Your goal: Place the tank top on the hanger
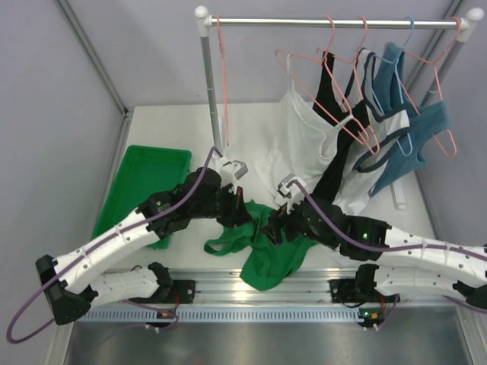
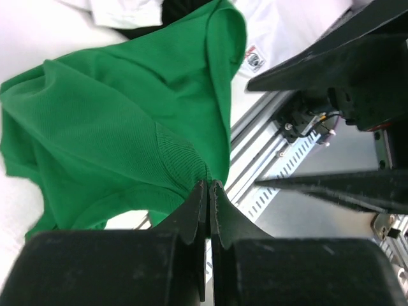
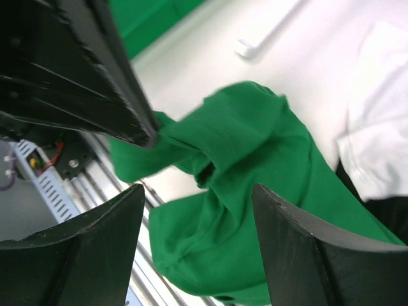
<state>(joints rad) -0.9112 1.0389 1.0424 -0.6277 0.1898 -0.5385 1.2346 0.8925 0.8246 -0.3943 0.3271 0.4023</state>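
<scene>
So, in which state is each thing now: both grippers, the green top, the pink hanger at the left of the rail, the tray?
left gripper, shut on the edge of the tank top.
right gripper, open, over the tank top, holding nothing.
tank top, crumpled on the table, not on any hanger.
hanger, hooked on the rail, empty.
tray, flat on the table.

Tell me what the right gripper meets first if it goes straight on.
The tank top: its bunched fabric lies straight ahead of the open right gripper. Depth is unclear, but nothing shows in front of it.
</scene>
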